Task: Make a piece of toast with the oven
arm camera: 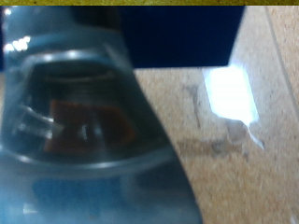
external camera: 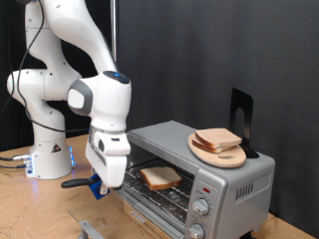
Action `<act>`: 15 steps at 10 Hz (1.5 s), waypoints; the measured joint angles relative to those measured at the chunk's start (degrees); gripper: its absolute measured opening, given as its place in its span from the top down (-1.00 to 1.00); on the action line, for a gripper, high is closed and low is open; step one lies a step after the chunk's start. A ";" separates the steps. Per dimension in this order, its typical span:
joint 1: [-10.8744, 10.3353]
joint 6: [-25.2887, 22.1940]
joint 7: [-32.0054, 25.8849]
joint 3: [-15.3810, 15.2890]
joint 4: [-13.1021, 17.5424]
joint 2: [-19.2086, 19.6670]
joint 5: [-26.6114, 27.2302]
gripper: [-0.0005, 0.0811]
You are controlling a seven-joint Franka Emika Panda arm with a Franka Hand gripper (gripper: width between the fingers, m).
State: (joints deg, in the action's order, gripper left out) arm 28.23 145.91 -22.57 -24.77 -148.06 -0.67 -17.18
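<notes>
In the exterior view the white arm [external camera: 75, 70] curves down from its base [external camera: 45, 149] at about nine o'clock and ends in the tool [external camera: 101, 187], which hangs low just in front of the oven's [external camera: 234, 184] open mouth, at about seven o'clock from the picture's middle. The tool's fingers are hidden behind the hand and something blue at its tip, so how far it is open cannot be told, but it most likely grips something. The oven sits on the wooden bench [external camera: 30, 214] at about four o'clock, silver, with two knobs [external camera: 201, 209] on its front panel. Its door [external camera: 150, 209] is swung down and lies flat before the opening, right by the tool. The toast [external camera: 159, 177] lies flat on the wire rack inside, pale with a brown crust, at about three o'clock from the tool and apart from it. On the oven's roof, at about four o'clock, a round wooden board [external camera: 221, 154] carries a small stack of bread slices [external camera: 217, 138], and a black stand [external camera: 241, 115] rises just behind it. In the wrist view the picture is blurred: a curved, bluish, glassy surface [arm camera: 75, 131] fills one side, very close to the camera, with a dim brownish patch showing through it; the speckled bench [arm camera: 234, 168] takes the other side, and a dark block [arm camera: 177, 33] lies beyond. No finger can be made out there.
</notes>
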 joint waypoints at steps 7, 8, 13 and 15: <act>2.05 0.35 -9.96 2.80 -0.40 -0.78 14.64 -0.22; 2.01 1.01 -12.55 2.79 -0.56 -0.82 17.67 -0.22; 2.29 -10.79 -32.34 6.74 2.10 -8.72 40.65 -0.22; 2.45 -16.76 -32.46 8.39 4.32 -11.85 42.16 -0.22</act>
State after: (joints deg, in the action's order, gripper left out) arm 30.68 129.15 -55.02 -16.38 -143.73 -12.52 24.98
